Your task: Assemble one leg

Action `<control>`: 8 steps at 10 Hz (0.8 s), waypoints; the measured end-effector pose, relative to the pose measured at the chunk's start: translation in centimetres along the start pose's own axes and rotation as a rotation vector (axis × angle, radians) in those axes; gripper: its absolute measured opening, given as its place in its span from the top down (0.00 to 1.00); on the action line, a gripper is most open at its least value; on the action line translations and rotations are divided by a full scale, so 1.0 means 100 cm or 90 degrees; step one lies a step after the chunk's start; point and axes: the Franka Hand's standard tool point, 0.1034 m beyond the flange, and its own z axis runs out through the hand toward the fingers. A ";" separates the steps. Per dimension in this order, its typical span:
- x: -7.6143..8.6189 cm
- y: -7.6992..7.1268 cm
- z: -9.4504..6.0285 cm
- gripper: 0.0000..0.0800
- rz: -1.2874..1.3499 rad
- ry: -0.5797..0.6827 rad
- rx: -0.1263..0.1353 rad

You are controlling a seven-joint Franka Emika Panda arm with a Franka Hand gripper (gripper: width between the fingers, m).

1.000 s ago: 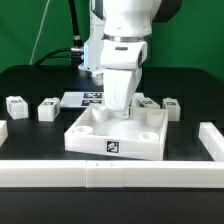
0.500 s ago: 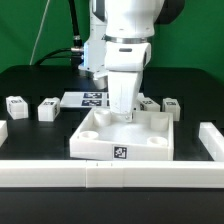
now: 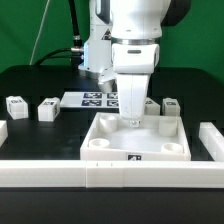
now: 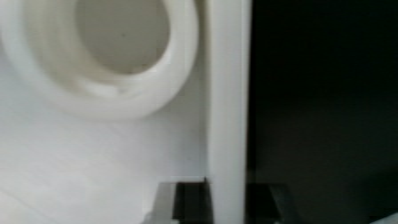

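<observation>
One leg point(image 3: 47, 110): small white squarish post, black-white tag; claw point(image 3: 130, 122) pinching tray point(image 3: 105, 150).

The arm point(image 3: 135, 35) is reaching down from above, its white wrist hanging upright. The gripper point(image 3: 130, 120) is pointing straight down, fingertips low. In the wrist view the jaws are standing either side of the thin wall of the tray point(image 4: 228, 100), the dark fingers point(image 4: 189, 205) pinching it.
</observation>
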 end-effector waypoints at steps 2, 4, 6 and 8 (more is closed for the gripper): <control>-0.001 0.003 0.000 0.92 -0.034 0.002 -0.007; 0.007 0.013 0.000 0.92 -0.078 0.007 -0.015; 0.014 0.021 0.001 0.92 -0.089 0.012 -0.020; 0.021 0.021 0.002 0.92 -0.081 0.015 -0.019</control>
